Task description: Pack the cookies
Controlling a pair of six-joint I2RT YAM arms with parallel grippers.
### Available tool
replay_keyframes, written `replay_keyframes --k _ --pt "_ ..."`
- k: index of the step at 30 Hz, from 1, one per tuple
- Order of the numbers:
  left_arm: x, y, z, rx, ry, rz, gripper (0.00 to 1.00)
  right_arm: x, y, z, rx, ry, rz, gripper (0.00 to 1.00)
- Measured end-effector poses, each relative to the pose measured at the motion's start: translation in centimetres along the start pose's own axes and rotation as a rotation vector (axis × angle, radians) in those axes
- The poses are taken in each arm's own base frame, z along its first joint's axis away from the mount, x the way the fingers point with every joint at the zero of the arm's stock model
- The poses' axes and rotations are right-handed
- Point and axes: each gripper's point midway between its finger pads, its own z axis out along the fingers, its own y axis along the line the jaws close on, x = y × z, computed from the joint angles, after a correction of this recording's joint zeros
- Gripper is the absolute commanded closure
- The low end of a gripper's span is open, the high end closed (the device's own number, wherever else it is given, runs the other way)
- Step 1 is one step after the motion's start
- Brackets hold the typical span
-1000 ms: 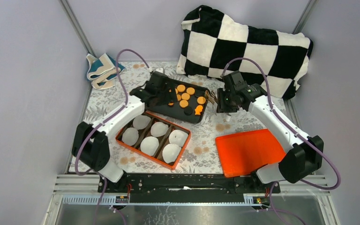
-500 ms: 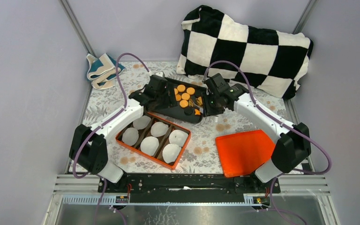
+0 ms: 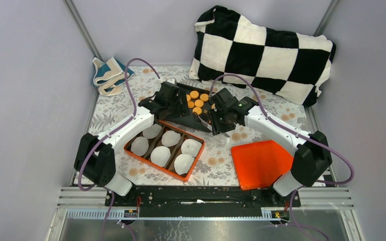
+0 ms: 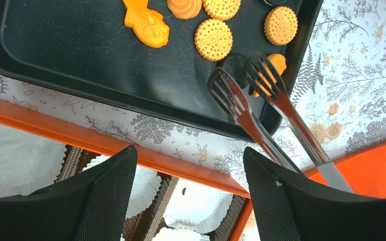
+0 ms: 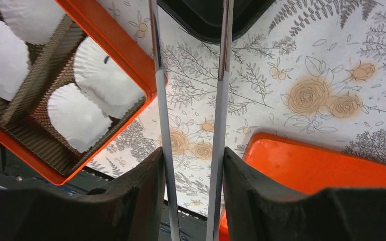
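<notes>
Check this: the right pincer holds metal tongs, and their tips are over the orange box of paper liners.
One thing is wrong. The right pincer holds the metal tongs, but their tips are over the black tray, at a cookie near its corner, not the orange box. The left wrist view shows it.

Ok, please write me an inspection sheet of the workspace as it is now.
Surface: table with flowered cloth.
Job's things: cookies on black tray; orange box holds six paper liners, no cookie in them; orange lid lies apart, right.
Clutter: checked pillow, folded cloth, both at far edge.
Grippers: left gripper open, near the tray; right gripper shut on tongs, tips open over the tray's corner.
Cables: purple cables loop from both arms.
Surroundings: grey walls; metal rails, black front beam.
</notes>
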Motion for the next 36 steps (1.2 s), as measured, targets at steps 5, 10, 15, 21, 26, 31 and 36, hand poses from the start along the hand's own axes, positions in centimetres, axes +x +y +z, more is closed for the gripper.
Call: replay_keyframes --k 5,10,15,21,26,31,36 --pt "0.7 0.2 0.1 0.001 0.017 -0.002 0.18 0.7 -1.1 0.3 0.064 0.014 -0.007 0.51" --pt "1.0 0.3 0.1 0.002 0.027 -0.003 0.18 0.7 -1.7 0.2 0.1 0.01 -0.009 0.52" --pt "1.3 0.4 -0.1 0.009 0.031 -0.007 0.18 0.8 -1.8 0.3 0.104 0.016 -0.011 0.53" --pt "2.2 0.6 -0.2 0.017 0.051 -0.015 0.18 0.9 -2.4 1.3 0.147 0.039 -0.018 0.53" --pt "2.8 0.7 0.0 0.021 0.065 -0.021 0.18 -0.7 -2.4 1.6 0.178 0.03 -0.037 0.52" --pt "3.0 0.7 -0.1 0.026 0.064 -0.024 0.18 -1.0 -2.5 2.1 0.191 0.046 -0.043 0.51" --pt "3.5 1.0 -0.1 0.026 0.073 -0.029 0.18 -0.1 -3.0 3.1 0.216 0.097 -0.054 0.53"
